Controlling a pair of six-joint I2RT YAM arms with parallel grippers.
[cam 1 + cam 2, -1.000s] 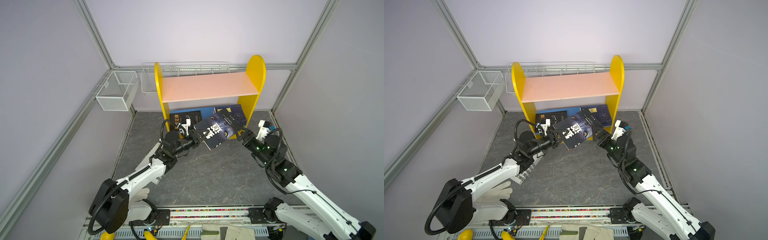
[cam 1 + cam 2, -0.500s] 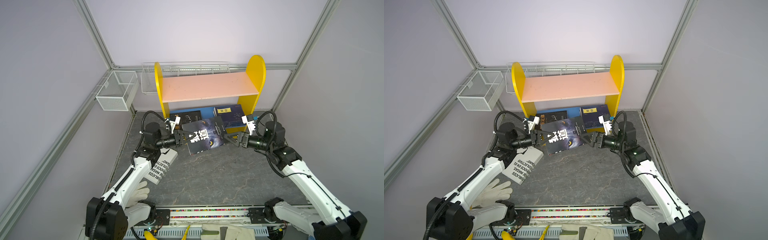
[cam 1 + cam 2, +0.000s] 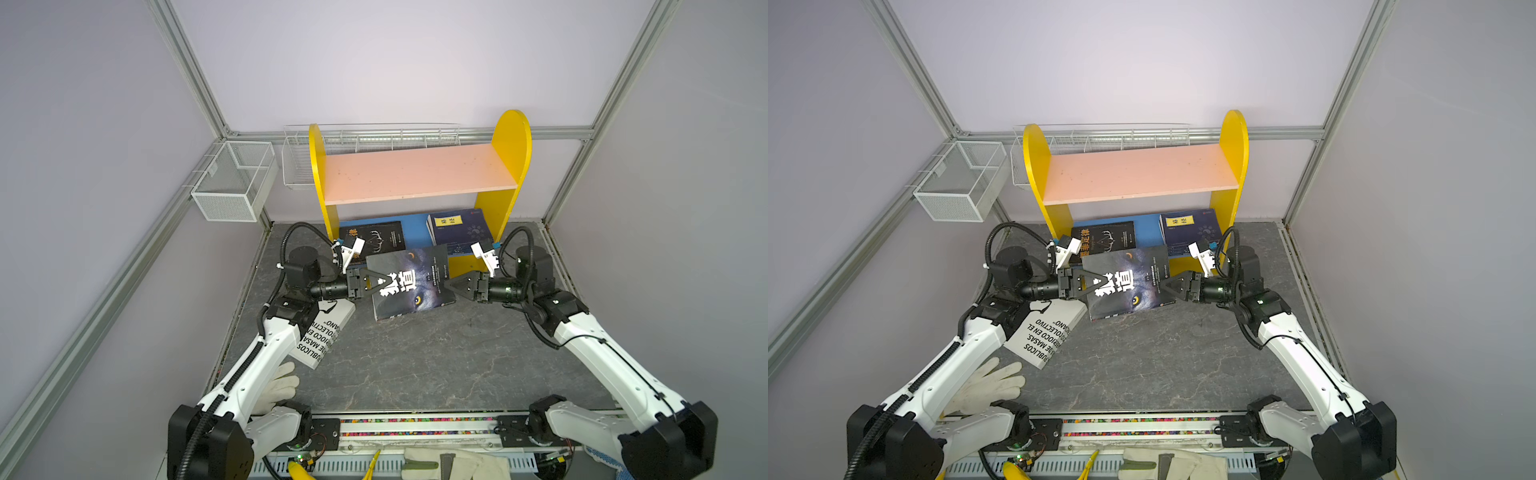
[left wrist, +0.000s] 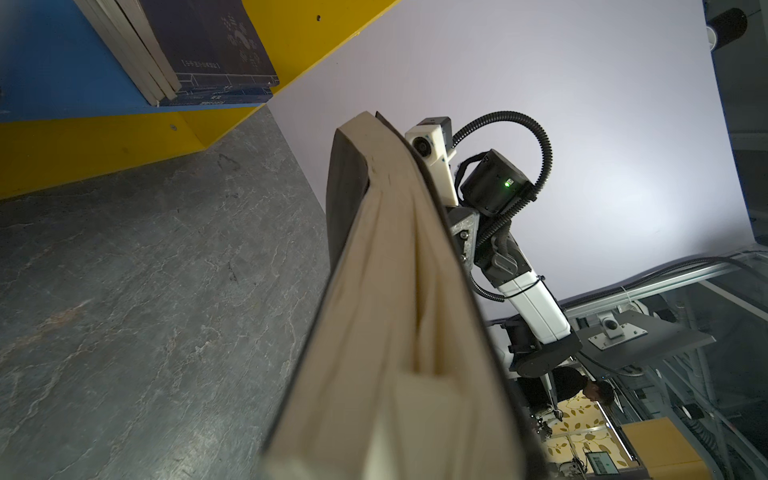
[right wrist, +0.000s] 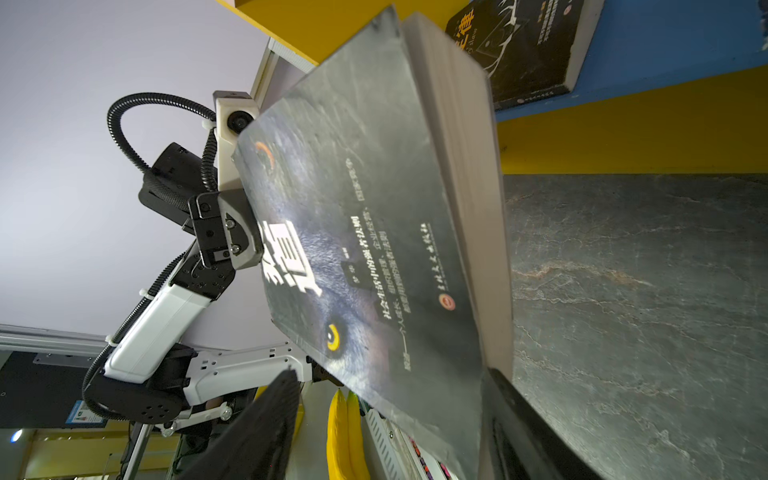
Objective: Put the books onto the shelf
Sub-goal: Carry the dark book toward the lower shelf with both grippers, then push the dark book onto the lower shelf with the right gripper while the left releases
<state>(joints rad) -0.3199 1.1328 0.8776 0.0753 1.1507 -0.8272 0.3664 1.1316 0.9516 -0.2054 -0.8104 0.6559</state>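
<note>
My left gripper [image 3: 374, 286] [image 3: 1090, 284] is shut on the left edge of the dark wolf-eye book [image 3: 409, 282] [image 3: 1127, 282] and holds it tilted above the floor in front of the shelf [image 3: 415, 172]. My right gripper [image 3: 449, 286] [image 5: 395, 424] is open and straddles the book's right edge. One finger [image 5: 270, 415] stands clear of the cover [image 5: 374, 249]; the other lies close behind the book. On the blue lower board [image 3: 415, 232] lie a black orange-titled book [image 3: 374, 239] and a navy stack [image 3: 459, 230]. A white book [image 3: 324, 336] lies under my left arm. Page edges [image 4: 390, 291] fill the left wrist view.
Two white wire baskets [image 3: 232, 183] [image 3: 299, 158] hang on the left and back walls. A white glove [image 3: 278, 386] lies by the left arm's base, with more gloves [image 3: 453, 467] at the front rail. The pink upper board carries nothing. Walls close in on both sides.
Both arms have swung to the left and now point at each other. The wolf-eye book has come down and levelled between them. The right gripper has reached the book's right edge and its jaws have narrowed.
</note>
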